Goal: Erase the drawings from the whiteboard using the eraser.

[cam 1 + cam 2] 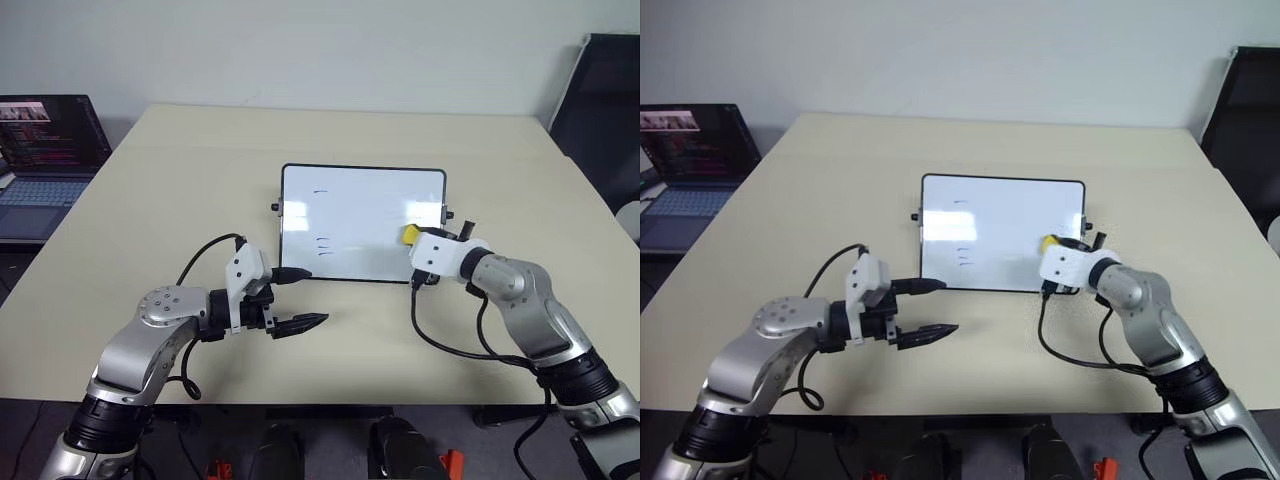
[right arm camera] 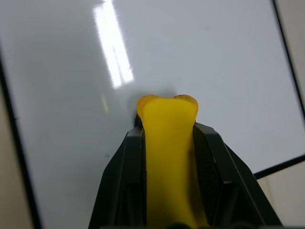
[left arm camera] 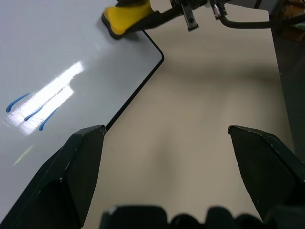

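Left eye view, table: beige table (image 1: pixel 150 200) carrying the whiteboard, a laptop (image 1: pixel 45 150) just off its far left corner.
Left gripper: left gripper (image 1: pixel 296 298) hovers over the near table, fingers spread and empty, tips pointing right, just near of the board's lower left corner.
Right gripper: right gripper (image 2: pixel 167 143) pinches the eraser (image 1: pixel 410 234) between its fingers; the yellow block sticks out past the tips and meets the board near its right edge.
Whiteboard: whiteboard (image 1: pixel 365 190) stands upright at the table's centre.
Drawings: blue drawings (image 1: pixel 323 243) sit on the board's left half, one cluster low, one short stroke (image 1: pixel 320 191) higher.
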`<action>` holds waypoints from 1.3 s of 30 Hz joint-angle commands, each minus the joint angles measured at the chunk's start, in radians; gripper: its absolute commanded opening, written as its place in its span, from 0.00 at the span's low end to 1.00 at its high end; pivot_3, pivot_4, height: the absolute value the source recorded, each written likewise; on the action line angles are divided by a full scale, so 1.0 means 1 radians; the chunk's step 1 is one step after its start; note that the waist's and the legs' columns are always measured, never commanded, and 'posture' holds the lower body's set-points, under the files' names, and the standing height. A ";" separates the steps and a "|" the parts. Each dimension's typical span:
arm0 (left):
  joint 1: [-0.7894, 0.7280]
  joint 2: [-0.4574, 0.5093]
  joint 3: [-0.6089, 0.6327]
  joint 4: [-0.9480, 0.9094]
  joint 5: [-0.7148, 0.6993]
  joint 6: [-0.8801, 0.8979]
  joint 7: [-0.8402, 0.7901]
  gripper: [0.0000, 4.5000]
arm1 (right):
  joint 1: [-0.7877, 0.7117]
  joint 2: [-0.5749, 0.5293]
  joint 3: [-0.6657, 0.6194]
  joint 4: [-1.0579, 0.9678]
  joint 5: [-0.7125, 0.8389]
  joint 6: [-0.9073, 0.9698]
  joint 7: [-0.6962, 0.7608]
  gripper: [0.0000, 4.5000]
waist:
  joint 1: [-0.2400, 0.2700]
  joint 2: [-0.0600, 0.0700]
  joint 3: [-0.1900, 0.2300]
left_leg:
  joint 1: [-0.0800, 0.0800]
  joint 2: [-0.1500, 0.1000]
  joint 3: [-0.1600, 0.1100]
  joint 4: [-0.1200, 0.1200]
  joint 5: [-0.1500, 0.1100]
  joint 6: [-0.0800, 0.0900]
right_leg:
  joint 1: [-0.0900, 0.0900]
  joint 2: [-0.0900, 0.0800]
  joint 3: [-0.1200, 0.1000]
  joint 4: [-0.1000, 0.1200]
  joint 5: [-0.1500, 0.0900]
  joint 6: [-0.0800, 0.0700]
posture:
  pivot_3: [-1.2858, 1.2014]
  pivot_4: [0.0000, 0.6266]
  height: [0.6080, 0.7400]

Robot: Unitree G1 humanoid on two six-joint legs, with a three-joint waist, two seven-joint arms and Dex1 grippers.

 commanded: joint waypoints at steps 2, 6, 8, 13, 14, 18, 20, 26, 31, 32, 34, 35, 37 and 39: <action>-0.002 0.004 0.020 -0.039 -0.008 -0.014 0.003 1.00 | 0.037 -0.023 -0.002 0.002 -0.003 0.060 0.054 0.23 | -0.001 0.000 0.000 | 0.001 0.000 0.000 0.000 0.000 0.000 | 0.000 0.000 0.000 0.000 0.000 0.000 | 0.52 0.24 1.00; -0.003 0.003 0.018 -0.038 -0.009 -0.015 0.001 1.00 | 0.010 -0.006 -0.044 0.031 -0.028 0.050 -0.030 0.23 | 0.000 0.000 0.000 | 0.001 0.000 0.000 0.005 0.000 0.000 | 0.001 -0.001 0.000 0.000 0.000 0.000 | 0.52 0.24 1.00; -0.004 0.001 0.015 -0.033 -0.007 -0.017 -0.001 1.00 | -0.029 0.016 -0.067 0.064 -0.033 0.017 -0.111 0.23 | 0.000 0.000 0.000 | 0.001 0.000 0.000 0.008 0.000 0.000 | 0.000 -0.001 0.000 0.000 0.000 0.000 | 0.52 0.24 1.00; -0.006 -0.001 0.011 -0.025 -0.003 -0.022 -0.004 1.00 | -0.053 0.028 -0.076 0.104 -0.017 -0.014 -0.157 0.23 | -0.001 0.000 0.000 | 0.000 -0.001 0.003 0.009 0.000 0.000 | 0.000 -0.003 0.001 -0.001 0.000 0.000 | 0.52 0.24 1.00; -0.004 -0.001 0.011 -0.027 -0.003 -0.021 -0.002 1.00 | -0.042 0.024 -0.072 0.097 -0.007 -0.003 -0.134 0.23 | -0.001 0.000 0.000 | 0.000 -0.001 0.003 0.009 0.000 0.000 | 0.000 -0.003 0.001 -0.001 0.000 0.000 | 0.52 0.24 1.00; 0.003 0.000 0.013 -0.034 -0.004 -0.020 0.000 1.00 | 0.016 -0.021 -0.045 0.048 0.020 0.028 -0.012 0.23 | 0.002 -0.001 0.000 | 0.000 -0.001 0.003 0.007 0.000 0.000 | 0.001 -0.003 0.001 0.000 0.001 0.000 | 0.52 0.24 1.00; 0.005 0.001 0.015 -0.032 -0.003 -0.021 0.001 1.00 | 0.048 -0.040 -0.035 0.011 0.032 0.033 0.042 0.23 | 0.002 -0.001 0.000 | 0.000 -0.001 0.002 0.004 0.000 0.000 | 0.001 -0.002 0.000 0.000 0.001 0.000 | 0.52 0.24 1.00; 0.003 0.001 0.012 -0.029 -0.003 -0.021 0.001 1.00 | 0.071 -0.042 -0.028 -0.018 0.018 0.028 0.060 0.23 | -0.001 -0.001 0.000 | 0.001 0.000 0.002 0.004 0.000 0.000 | 0.000 -0.002 0.000 0.000 0.001 0.000 | 0.52 0.24 1.00; 0.000 -0.003 0.012 -0.013 0.001 -0.030 0.000 1.00 | 0.060 -0.033 -0.018 -0.026 -0.008 0.012 0.037 0.23 | 0.000 -0.001 0.000 | 0.001 -0.001 0.003 0.007 0.000 0.000 | 0.000 -0.003 0.000 -0.001 0.001 0.000 | 0.52 0.24 1.00; -0.001 -0.004 0.015 -0.009 0.002 -0.032 0.003 1.00 | 0.056 -0.028 -0.023 -0.030 -0.007 0.009 0.028 0.23 | 0.000 -0.001 0.000 | 0.001 -0.001 0.003 0.007 0.000 0.000 | 0.000 -0.003 0.000 -0.001 0.001 0.000 | 0.52 0.24 1.00; -0.003 -0.012 0.035 0.004 0.000 -0.034 0.024 1.00 | 0.048 -0.003 -0.054 -0.052 0.017 0.024 0.011 0.23 | -0.003 -0.001 0.000 | 0.001 0.000 0.003 0.007 0.000 0.000 | 0.000 -0.003 0.000 -0.001 0.001 0.000 | 0.52 0.24 1.00; -0.005 -0.016 0.041 0.008 -0.001 -0.035 0.033 1.00 | 0.047 0.005 -0.066 -0.059 0.027 0.030 0.007 0.23 | -0.004 -0.001 0.000 | 0.001 0.000 0.003 0.007 0.000 0.000 | 0.000 -0.003 0.000 0.000 0.001 0.000 | 0.52 0.24 1.00; -0.016 -0.032 0.072 0.030 -0.004 -0.039 0.070 1.00 | 0.050 0.056 -0.115 -0.104 0.094 0.084 0.008 0.23 | -0.005 -0.001 0.000 | 0.000 0.000 0.003 0.007 0.000 0.000 | 0.000 -0.003 0.000 0.000 0.001 0.000 | 0.52 0.24 1.00; -0.021 -0.043 0.089 0.041 -0.003 -0.045 0.094 1.00 | 0.055 0.091 -0.147 -0.137 0.142 0.123 0.009 0.23 | -0.004 -0.001 0.000 | -0.001 0.000 0.002 0.006 0.000 0.000 | 0.000 -0.002 0.000 0.001 0.001 0.000 | 0.52 0.24 1.00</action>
